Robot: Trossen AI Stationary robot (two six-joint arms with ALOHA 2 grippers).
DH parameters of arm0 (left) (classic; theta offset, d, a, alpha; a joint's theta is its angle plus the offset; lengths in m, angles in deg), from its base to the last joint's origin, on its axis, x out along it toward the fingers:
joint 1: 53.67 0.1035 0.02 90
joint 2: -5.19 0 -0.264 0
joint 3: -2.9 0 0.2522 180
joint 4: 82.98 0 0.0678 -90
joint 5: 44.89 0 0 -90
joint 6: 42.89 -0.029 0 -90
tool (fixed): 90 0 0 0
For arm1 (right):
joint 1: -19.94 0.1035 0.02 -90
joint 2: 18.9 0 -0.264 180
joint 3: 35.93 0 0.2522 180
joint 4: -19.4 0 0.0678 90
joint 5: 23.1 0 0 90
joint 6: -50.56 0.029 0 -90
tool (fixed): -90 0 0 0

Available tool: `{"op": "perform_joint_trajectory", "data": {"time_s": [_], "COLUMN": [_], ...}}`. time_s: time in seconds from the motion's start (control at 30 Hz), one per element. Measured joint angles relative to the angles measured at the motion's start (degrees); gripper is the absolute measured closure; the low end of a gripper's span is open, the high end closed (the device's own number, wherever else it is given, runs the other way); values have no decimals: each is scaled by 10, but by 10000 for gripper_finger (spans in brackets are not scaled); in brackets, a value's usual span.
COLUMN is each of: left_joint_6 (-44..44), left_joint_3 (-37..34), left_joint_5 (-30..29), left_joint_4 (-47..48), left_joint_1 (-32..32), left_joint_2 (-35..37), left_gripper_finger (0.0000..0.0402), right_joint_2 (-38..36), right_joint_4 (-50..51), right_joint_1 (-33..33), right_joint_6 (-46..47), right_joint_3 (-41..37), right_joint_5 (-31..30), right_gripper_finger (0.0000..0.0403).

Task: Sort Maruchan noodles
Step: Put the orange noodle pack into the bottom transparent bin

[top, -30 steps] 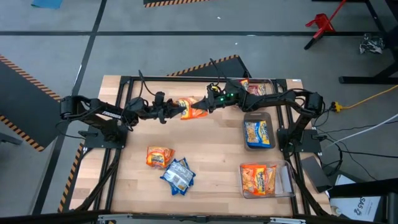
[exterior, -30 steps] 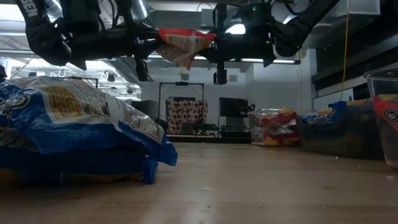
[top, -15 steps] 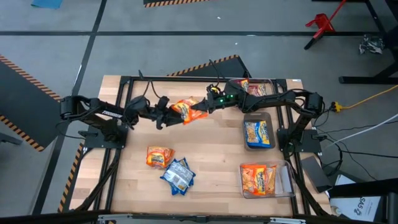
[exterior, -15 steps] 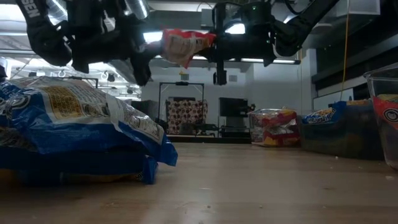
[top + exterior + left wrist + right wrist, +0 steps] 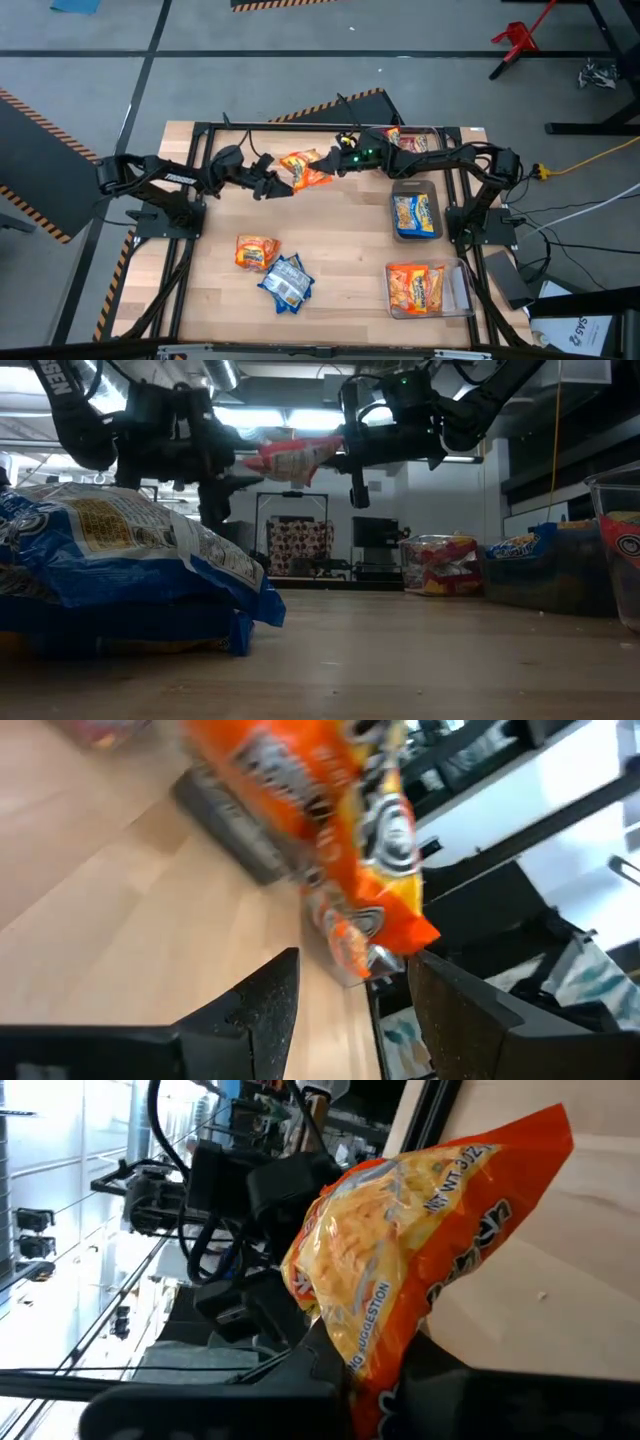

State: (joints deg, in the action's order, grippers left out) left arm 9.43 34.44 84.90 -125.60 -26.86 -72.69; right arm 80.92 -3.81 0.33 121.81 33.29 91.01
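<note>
Handover midair: right gripper (image 5: 332, 168) clamps orange packet (image 5: 305, 169); left gripper (image 5: 272, 184) beside packet, spread, empty.

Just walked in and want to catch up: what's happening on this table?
A two-arm robot is sorting ramen packets into clear bins. The right end effector holds an orange packet in the air over the table's far side, shut on it. The left end effector is open beside it, not gripping. An orange packet and two blue packets lie on the table; three bins on the right hold packets.
</note>
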Motion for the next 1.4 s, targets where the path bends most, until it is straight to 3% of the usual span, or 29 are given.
{"op": "perform_joint_trajectory", "data": {"time_s": [0.17, 0.27, 0.4, 0.57, 0.77, 0.9, 1.03, 1.17, 1.27, 1.4], "left_joint_6": [-13, -16, -25, -28, -28, -28, -28, -28, -28, -28], "left_joint_3": [0, 0, 0, 0, 0, 0, 0, 0, 0, 0], "left_joint_5": [3, 18, 31, 29, 28, 28, 28, 26, 17, 2], "left_joint_4": [62, 69, 68, 68, 68, 68, 73, 76, 78, 79], "left_joint_1": [24, 33, 41, 45, 44, 44, 44, 44, 44, 44], "left_joint_2": [0, 0, 0, 0, 0, 0, 0, 0, 0, 0], "left_gripper_finger": [219, 219, 219, 219, 219, 219, 219, 219, 219, 219], "right_joint_2": [-12, -48, -128, -254, -360, -378, -369, -359, -359, -359], "right_joint_4": [42, 143, 302, 484, 681, 764, 827, 879, 879, 909], "right_joint_1": [5, 15, 38, 96, 261, 408, 551, 675, 735, 765], "right_joint_6": [-26, -58, -102, -100, 55, 224, 406, 575, 598, 598], "right_joint_3": [0, 0, -1, 0, 0, 0, 0, -1, -1, 0], "right_joint_5": [13, 5, -59, -192, -388, -500, -574, -618, -627, -530], "right_gripper_finger": [397, 395, 397, 395, 398, 393, 393, 397, 391, 388]}}
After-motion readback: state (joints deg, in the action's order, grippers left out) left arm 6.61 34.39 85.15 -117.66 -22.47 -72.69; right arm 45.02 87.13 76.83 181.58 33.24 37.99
